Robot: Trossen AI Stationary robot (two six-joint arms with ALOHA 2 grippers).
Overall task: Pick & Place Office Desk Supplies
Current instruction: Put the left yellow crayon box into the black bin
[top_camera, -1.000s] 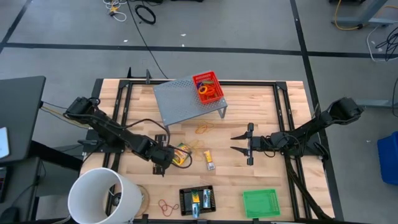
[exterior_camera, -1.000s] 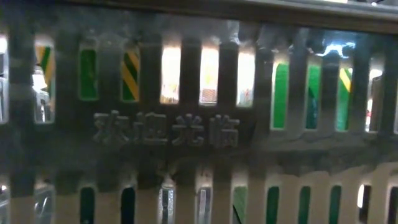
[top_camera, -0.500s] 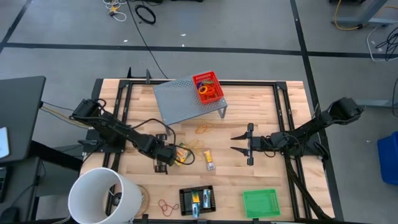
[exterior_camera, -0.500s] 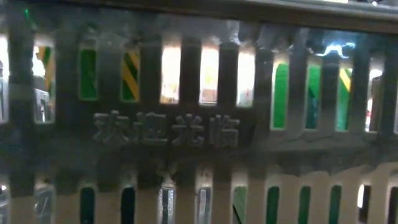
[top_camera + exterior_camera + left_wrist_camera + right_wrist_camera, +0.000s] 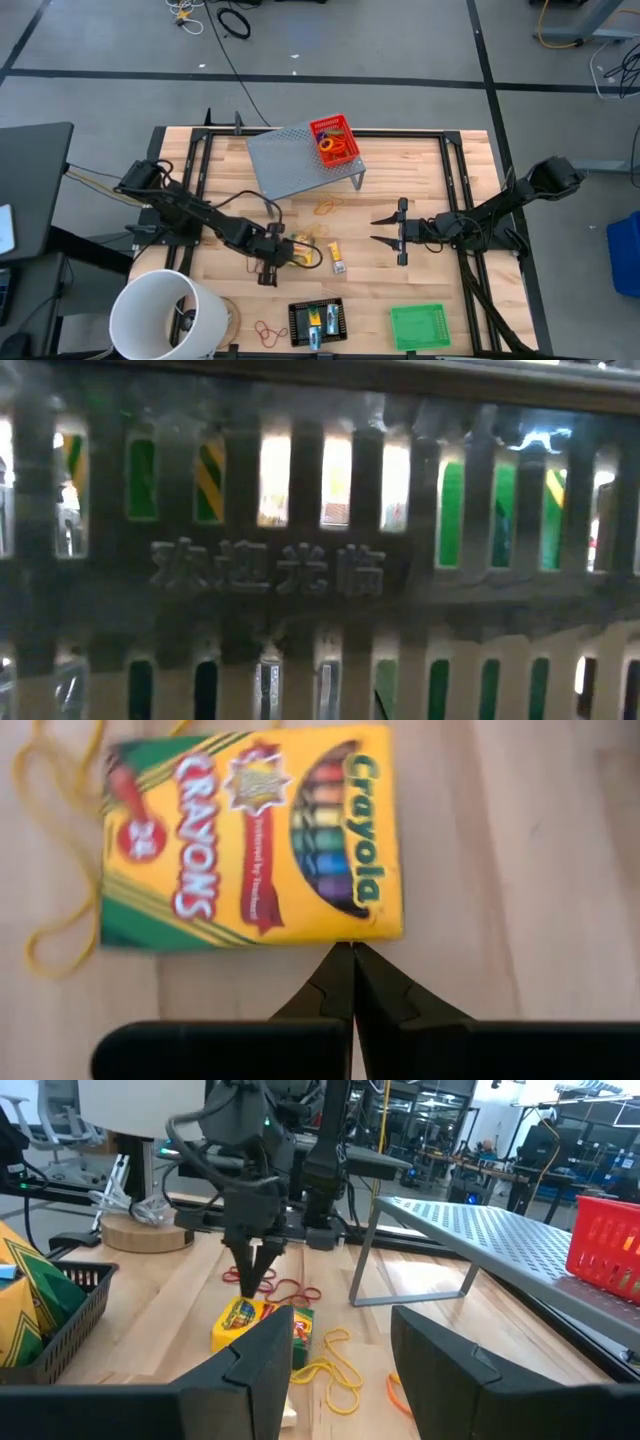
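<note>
We work left gripper (image 5: 352,960), fingertips pressed together, nothing held, tips just beside long edge of crayon box (image 5: 250,835); box lies flat on wooden table (image 5: 420,185), yellow rubber band (image 5: 45,870) trailing at its far side; we judge jaws must spread before descent, straddle box across narrow width, keep band out of pinch; farther off, right gripper (image 5: 390,230) waits spread wide, empty; beyond, red tray (image 5: 335,140) sits on grey riser (image 5: 290,160).

table (image 5: 420,170): pale wood planks, matt | riser (image 5: 295,160): grey perforated metal, matt | crayon box (image 5: 250,835): printed card, slight sheen | red tray (image 5: 335,140): plastic mesh | left gripper (image 5: 352,982) fingers: black matt plastic
</note>
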